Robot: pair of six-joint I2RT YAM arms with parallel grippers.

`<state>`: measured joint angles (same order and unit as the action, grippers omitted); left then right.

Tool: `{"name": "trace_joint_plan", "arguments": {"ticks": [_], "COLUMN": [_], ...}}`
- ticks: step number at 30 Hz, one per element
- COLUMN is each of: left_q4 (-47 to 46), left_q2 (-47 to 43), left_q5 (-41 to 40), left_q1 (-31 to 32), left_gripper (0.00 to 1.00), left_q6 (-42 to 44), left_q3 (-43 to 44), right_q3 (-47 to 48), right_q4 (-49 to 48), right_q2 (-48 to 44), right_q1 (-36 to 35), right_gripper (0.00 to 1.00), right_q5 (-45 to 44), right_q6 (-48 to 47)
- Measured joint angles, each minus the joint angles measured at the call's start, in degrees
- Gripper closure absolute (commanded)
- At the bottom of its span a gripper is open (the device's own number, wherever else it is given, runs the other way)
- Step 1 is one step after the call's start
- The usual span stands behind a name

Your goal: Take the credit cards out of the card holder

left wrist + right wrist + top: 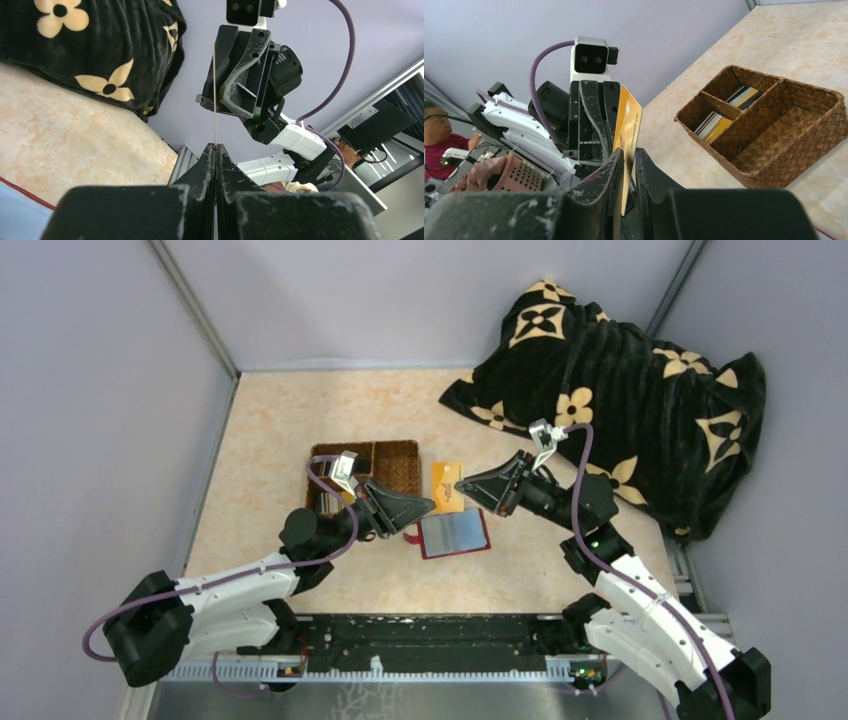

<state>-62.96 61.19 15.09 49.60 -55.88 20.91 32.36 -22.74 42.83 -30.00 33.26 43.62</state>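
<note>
Left gripper [430, 506]: clamped shut on one edge of the orange card [629, 120], holding it flat above the table [270, 440].
Right gripper [628, 153]: fingers flank the same card closely; firm grip unclear.
Card holder [455, 533]: lies open on the table, between the arms.
Wicker basket [398, 472]: near the holder, striped cards [719, 120] in its small compartments.

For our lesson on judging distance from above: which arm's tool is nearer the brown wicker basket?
Left. The left tool sits just beside the right edge of the wicker basket; the right tool is farther right, on the far side of the orange card.
</note>
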Motion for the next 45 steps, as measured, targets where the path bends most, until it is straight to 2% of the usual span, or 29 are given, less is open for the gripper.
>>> {"name": "trace_joint_plan", "arguments": {"ticks": [3,4,6,13,14,18,19,21,29,35,39,45], "left_q4": [-0.28,-0.33,-0.33,0.26,0.33,1.86,3.30,7.13,34.14,51.84,60.54,69.02], "left_q2": [0.00,-0.02,-0.15,-0.48,-0.46,-0.70,-1.16,-3.10,-24.06,-36.98,-40.74,-41.83], "left_q5": [-0.04,-0.11,-0.31,-0.50,-0.48,-1.11,-1.60,-2.84,-13.55,-20.48,-24.00,-26.40], "left_q1": [0.00,0.00,-0.07,-0.52,-0.52,-0.66,-0.81,-1.03,-1.25,-1.27,-1.38,-1.40], "left_gripper": [1.00,1.00,1.00,1.00,0.96,0.53,0.47,0.42,0.47,0.49,0.58,0.63], "left_q6": [-0.02,-0.02,-0.02,0.07,0.07,0.55,0.66,1.64,9.18,12.72,14.49,16.81], "left_q3": [0.00,0.00,0.00,0.00,0.00,0.00,0.00,0.00,-1.07,-1.25,-1.11,1.22], "right_q3": [0.00,0.00,0.00,0.00,0.00,0.42,0.87,3.48,21.29,42.99,51.43,67.67], "right_q4": [0.00,0.02,0.02,0.15,0.22,2.38,3.72,8.22,27.28,44.00,50.56,60.08], "right_q2": [0.00,0.00,0.00,-0.17,-0.22,-0.13,0.17,1.99,18.25,41.33,51.04,63.67], "right_q1": [0.00,0.00,0.00,0.00,0.00,0.00,0.00,0.00,0.00,-0.04,-1.14,-5.05], "right_gripper": [0.86,0.88,1.00,1.00,1.00,1.00,1.00,1.00,1.00,1.00,1.00,1.00], "right_q5": [0.50,0.70,0.96,1.38,1.36,1.29,1.22,0.63,-3.28,-7.67,-9.84,-14.43], "right_q6": [0.13,0.13,0.11,0.15,0.13,-1.38,-2.34,-5.55,-24.72,-39.43,-45.03,-52.33]}}
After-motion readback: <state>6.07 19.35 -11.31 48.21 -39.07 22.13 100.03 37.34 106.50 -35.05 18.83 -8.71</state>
